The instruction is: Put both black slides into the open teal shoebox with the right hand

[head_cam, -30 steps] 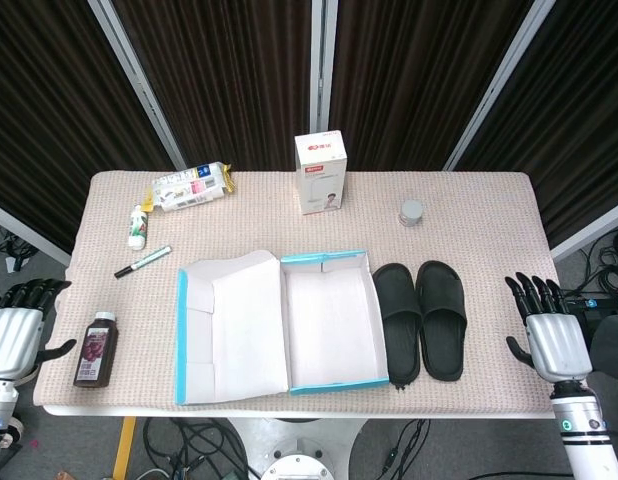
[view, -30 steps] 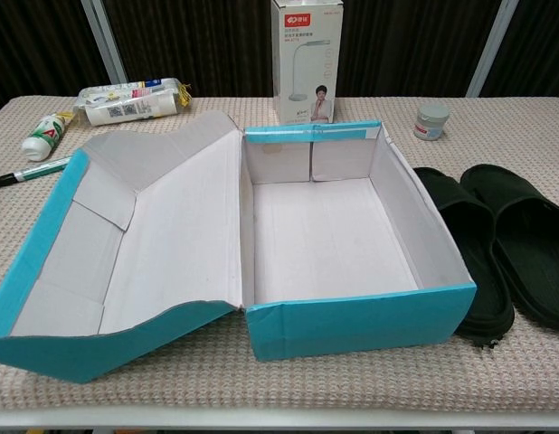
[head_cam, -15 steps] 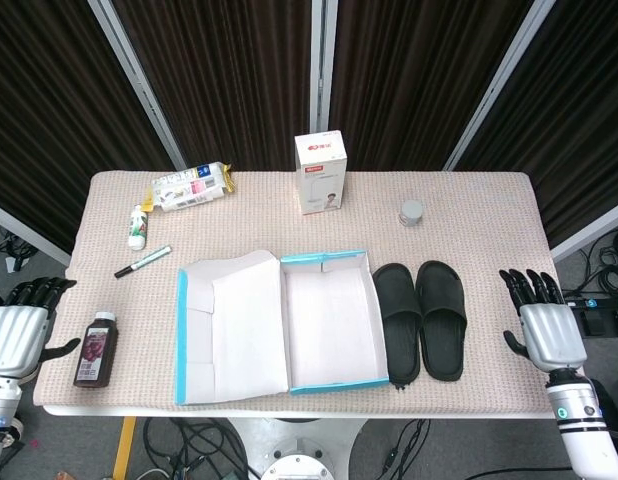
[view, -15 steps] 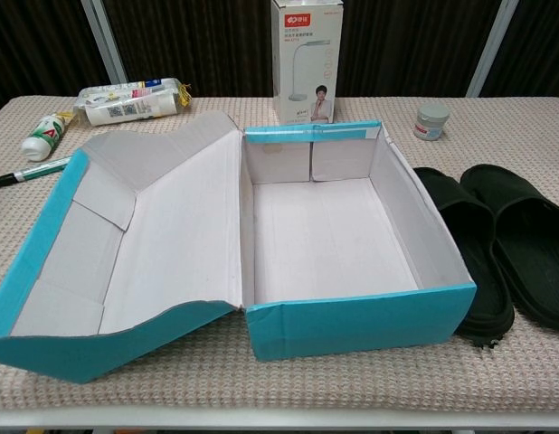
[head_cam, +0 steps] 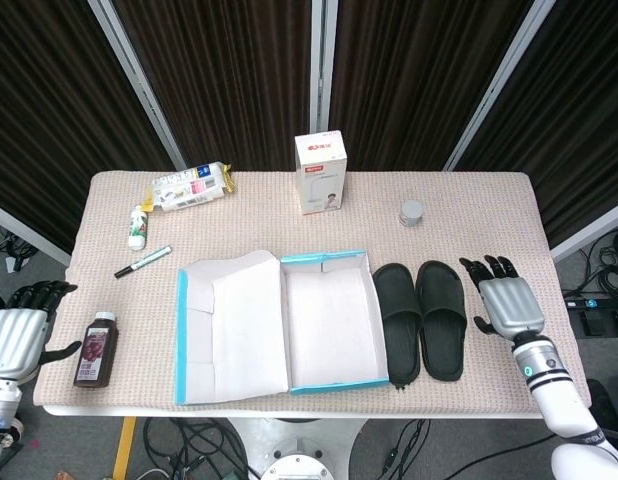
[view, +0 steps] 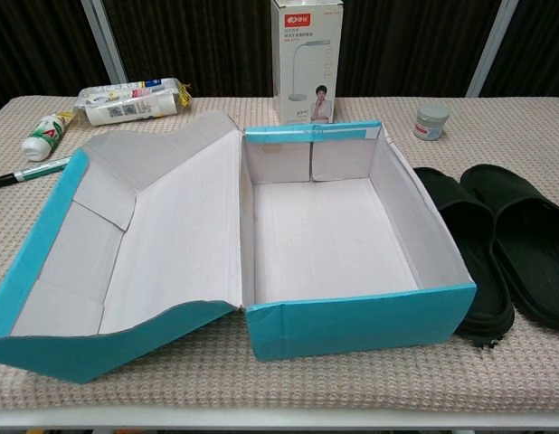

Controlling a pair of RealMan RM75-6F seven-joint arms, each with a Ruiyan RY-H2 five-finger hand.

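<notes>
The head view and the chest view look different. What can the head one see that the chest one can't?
Only the head view shows the right hand, open beside the black slides, the left hand by the table's left edge, and the dark bottle. Only the chest view shows the lamp picture on the white carton and the shoebox's teal front wall up close. Both show the teal shoebox, slides, marker and small jar.
</notes>
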